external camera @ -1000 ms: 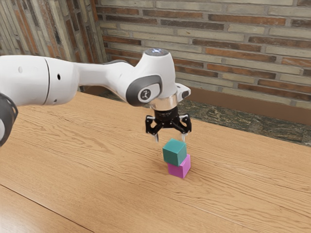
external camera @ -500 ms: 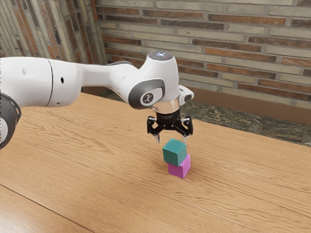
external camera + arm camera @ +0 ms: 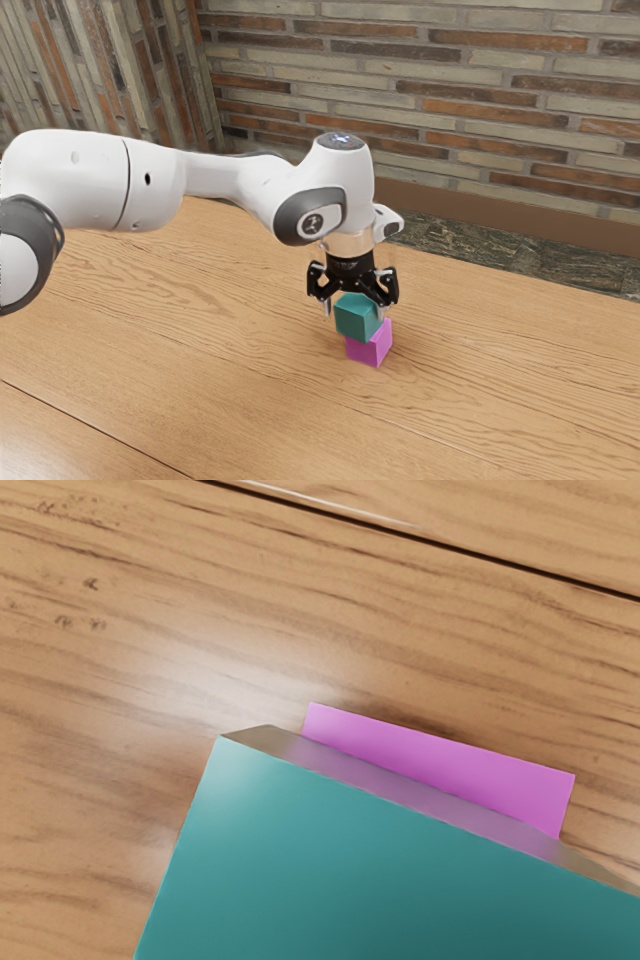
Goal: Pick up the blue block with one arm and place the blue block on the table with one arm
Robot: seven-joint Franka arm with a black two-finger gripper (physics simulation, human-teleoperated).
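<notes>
Black gripper (image 3: 354,313) points down with its 2 fingers (image 3: 327,309) standing open, 1 on each side of the upper part of the blue block (image 3: 356,318). They straddle it without clamping it: in the exterior view a narrow gap shows between the block and the finger on its 9 o'clock side. Whether the other finger touches the block cannot be told.

The blue block, teal in color, rests upright on the pink block (image 3: 373,350), making a stack of 2. It sits off-center, so the pink block juts out from beneath it toward 5 o'clock in the exterior view. The pink block stands on the wooden table (image 3: 230,340), and the blue block is off the tabletop.

The white arm (image 3: 75,180) enters from 9 o'clock in the exterior view and reaches toward the center, its hand directly above the stack. A dark seam (image 3: 95,434) crosses the planks at 7 o'clock. Beyond the table, toward 2 o'clock, lie a strip of dark stone floor (image 3: 480,248) and a brick wall (image 3: 480,90).

In the wrist view, the blue block's broad teal face lies close beneath the hand, with part of the pink block showing past its edge.
</notes>
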